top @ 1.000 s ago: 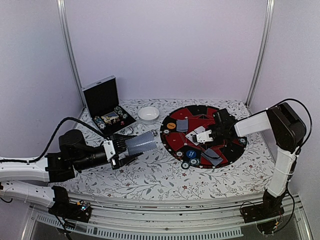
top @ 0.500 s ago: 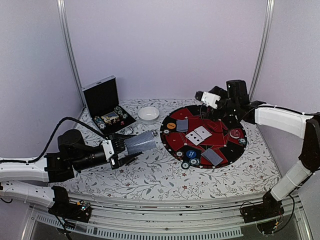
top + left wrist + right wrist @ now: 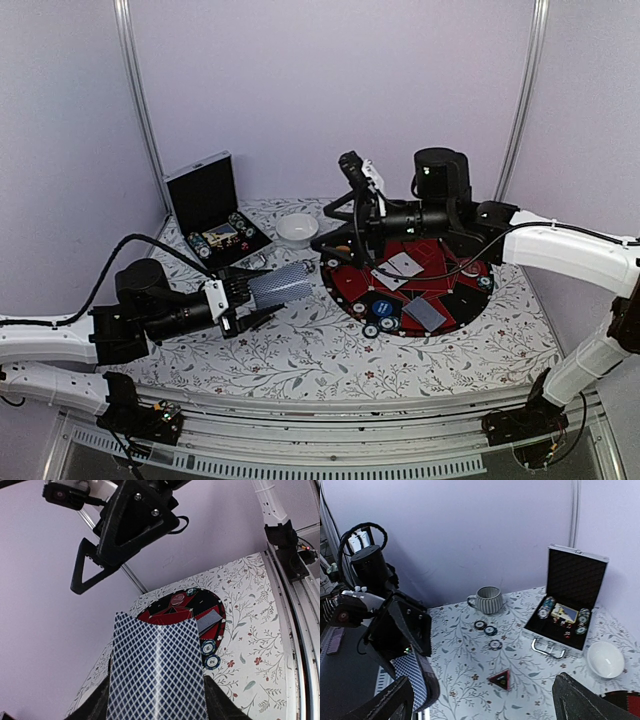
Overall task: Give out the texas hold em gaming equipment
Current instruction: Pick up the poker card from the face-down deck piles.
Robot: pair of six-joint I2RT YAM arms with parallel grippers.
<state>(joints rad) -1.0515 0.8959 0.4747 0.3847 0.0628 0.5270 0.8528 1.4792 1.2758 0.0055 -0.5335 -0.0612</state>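
Note:
My left gripper (image 3: 262, 296) is shut on a small stack of playing cards (image 3: 282, 286) with blue lattice backs, held above the table left of the round red and black mat (image 3: 455, 300). In the left wrist view the cards (image 3: 157, 665) fill the space between the dark fingers. My right gripper (image 3: 337, 205) hangs open and empty over the mat's left edge, just right of those cards; its fingers (image 3: 395, 704) frame the right wrist view. Face-up white cards (image 3: 402, 268), a grey-backed card (image 3: 425, 314) and poker chips (image 3: 379, 327) lie on the mat.
The open black case (image 3: 205, 195) with chips stands at the back left, with the white bowl (image 3: 297, 228) beside it. The right wrist view also shows a striped mug (image 3: 487, 600), three chips (image 3: 491, 630) and a small triangular marker (image 3: 501, 679) on the floral cloth.
The right gripper let go of the white cards on the mat, opened wide, rose and swung left toward the left gripper's cards. The left arm stayed still.

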